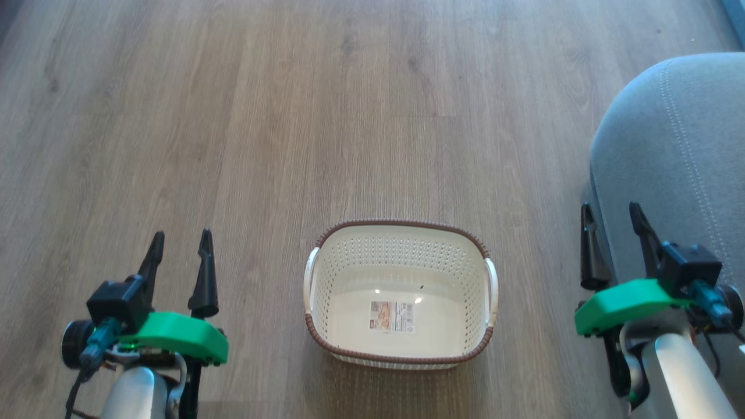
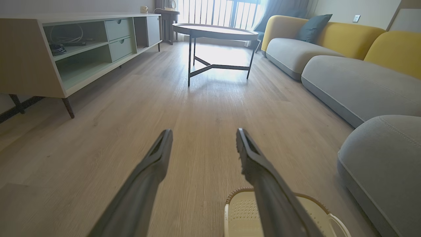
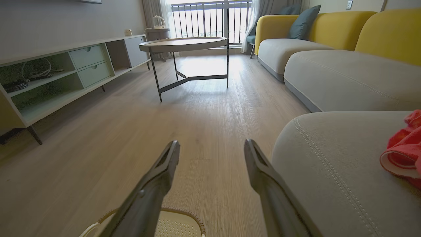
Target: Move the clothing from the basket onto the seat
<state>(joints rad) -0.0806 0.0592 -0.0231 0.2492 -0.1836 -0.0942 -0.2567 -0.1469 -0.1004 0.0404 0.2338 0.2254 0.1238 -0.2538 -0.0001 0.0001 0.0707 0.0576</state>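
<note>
The red clothing (image 3: 404, 148) lay on the grey seat (image 3: 332, 164), the basket (image 1: 401, 251) empty on the floor (image 1: 291, 116). The left gripper (image 1: 180, 237) and right gripper (image 1: 609, 208) were both spread apart, holding nothing. The right one, just beside the seat, might snag it when swinging

Basket (image 1: 401, 256): cream-white, perforated dot grid, brown braided rim. Seat (image 1: 675, 145): grey, pale stitched seam lines. Clothing (image 3: 403, 146): bright red, white edge band. Floor (image 1: 233, 116): grey-brown wood grain. Sofa backs (image 3: 388, 33): yellow.
</note>
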